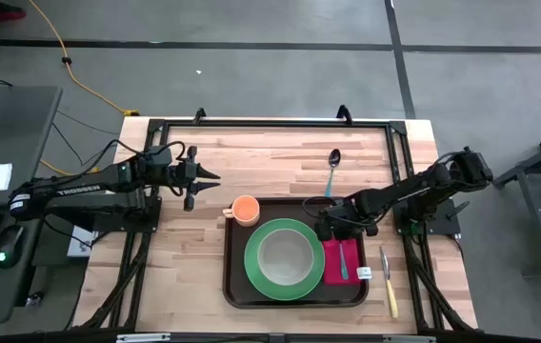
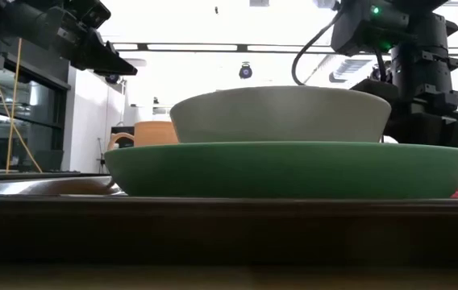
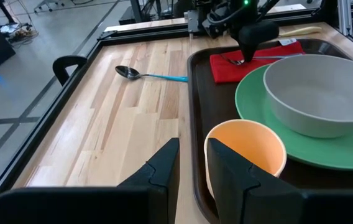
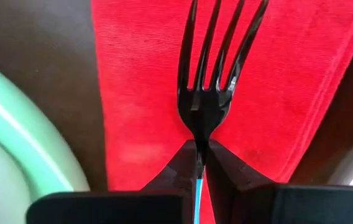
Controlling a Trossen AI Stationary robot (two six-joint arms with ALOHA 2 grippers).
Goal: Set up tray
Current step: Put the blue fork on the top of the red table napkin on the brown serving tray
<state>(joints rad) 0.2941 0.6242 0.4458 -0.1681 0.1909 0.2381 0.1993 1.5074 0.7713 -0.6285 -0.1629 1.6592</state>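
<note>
On the wooden table (image 1: 280, 157), toward its front and a little right of centre, lies the dark brown tray (image 1: 235, 286), long side running left to right. Inside it, the green plate (image 1: 256, 276) fills the middle, and a pale grey bowl (image 1: 284, 257) sits in the plate's centre. At the plate's 3 o'clock, still within the tray, a red napkin (image 1: 335, 272) lies flat. At the plate's 10 o'clock, in the tray's rear left corner, stands an orange cup (image 1: 246, 209), its handle pointing left over the rim.

The right gripper (image 4: 202, 163) is low over the napkin's rear end, at the plate's 2 o'clock. Its fingers are pinched narrow on the thin neck of a black fork (image 4: 214, 81) with a blue handle; the tines lie spread over the red cloth, and the handle runs forward from the fingers.

Outside the tray, a spoon (image 1: 332, 164) with a blue handle and dark bowl lies on the bare wood at the tray's 1 o'clock. A knife (image 1: 388, 284) with a pale yellow handle lies just beside the tray's right edge, at 3 o'clock.

The left gripper (image 3: 192, 163) hangs above the table at the tray's 10 o'clock, near the cup, fingers narrowly parted and holding nothing.
</note>
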